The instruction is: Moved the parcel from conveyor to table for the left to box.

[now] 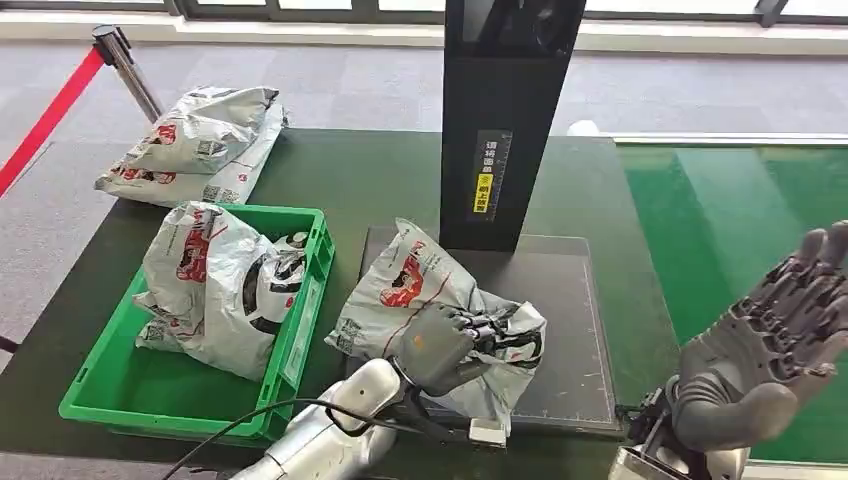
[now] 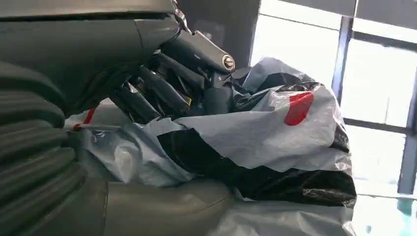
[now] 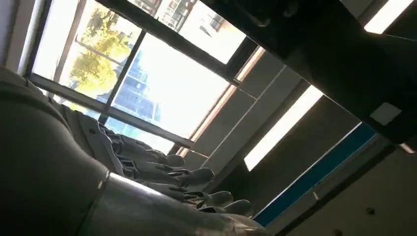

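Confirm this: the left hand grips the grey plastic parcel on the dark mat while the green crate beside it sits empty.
Not empty: in the head view the green crate already holds a grey plastic parcel. The left hand does grip the grey plastic parcel on the dark mat.

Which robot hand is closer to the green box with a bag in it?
The left. The left hand grips a parcel on the dark mat just beside the green box. The right hand is raised, empty, far over by the green conveyor.

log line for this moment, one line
left robot hand: grips parcel on mat | right robot hand: open, raised | green crate: holds parcels
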Robot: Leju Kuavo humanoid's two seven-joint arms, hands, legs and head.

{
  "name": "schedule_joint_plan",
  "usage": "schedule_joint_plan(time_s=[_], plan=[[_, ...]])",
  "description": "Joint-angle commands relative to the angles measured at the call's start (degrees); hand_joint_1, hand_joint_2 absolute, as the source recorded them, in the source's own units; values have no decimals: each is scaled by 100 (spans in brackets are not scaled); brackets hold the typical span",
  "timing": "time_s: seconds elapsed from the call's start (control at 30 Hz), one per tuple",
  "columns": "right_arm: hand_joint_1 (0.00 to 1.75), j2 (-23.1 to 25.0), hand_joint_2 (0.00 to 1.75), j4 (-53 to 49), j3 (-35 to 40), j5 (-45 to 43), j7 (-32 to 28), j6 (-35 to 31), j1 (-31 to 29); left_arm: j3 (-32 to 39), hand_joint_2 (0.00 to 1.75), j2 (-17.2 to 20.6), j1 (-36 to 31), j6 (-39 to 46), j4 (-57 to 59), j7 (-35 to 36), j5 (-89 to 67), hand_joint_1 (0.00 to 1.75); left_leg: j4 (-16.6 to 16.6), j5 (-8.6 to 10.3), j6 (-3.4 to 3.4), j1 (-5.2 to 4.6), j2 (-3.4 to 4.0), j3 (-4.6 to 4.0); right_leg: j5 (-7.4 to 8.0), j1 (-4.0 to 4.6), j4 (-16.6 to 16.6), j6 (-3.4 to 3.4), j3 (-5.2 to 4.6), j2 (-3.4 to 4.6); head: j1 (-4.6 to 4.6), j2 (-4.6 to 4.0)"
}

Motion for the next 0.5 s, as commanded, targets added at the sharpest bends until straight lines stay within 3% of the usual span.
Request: schedule_joint_plan(time_s=[0.03, 0.2, 0.27, 0.37, 0.5], plan=[[0, -19, 0, -1, -10, -22, -38, -91, 68, 669, 175, 520, 491, 272, -1778, -95, 224, 175, 0, 0, -1, 3, 23, -4, 6, 4, -2, -5, -9, 12, 0, 0], [0, -137, 0, -84, -43, -44, -97, -280, 310, 1117, 175, 799, 851, 858, -3030, -34, -17, 175, -3, 0, -2, 5, 31, -5, 7, 8, -3, -7, -13, 17, 0, 0], [0, -79, 0, -230, -140, -98, -252, -280, 522, 1924, 175, 694, 1127, 1120, -4061, 77, -551, 175, -2, 0, -2, 3, 23, -6, 4, 8, -1, -6, -14, 10, 0, 0], [0, -49, 0, -312, -178, -131, -340, -280, 653, 2190, 175, 782, 1240, 1120, -4293, -77, -448, 175, 2, -3, -2, 6, 34, -15, 4, 13, 3, -10, -24, 17, 0, 0], [0, 50, 0, -343, -247, -127, -469, -280, 776, 3771, 175, 121, 1258, 1120, -5340, -322, -1324, 175, 7, -3, -1, 11, 30, -21, 2, 11, 9, -9, -31, 18, 2, 0]])
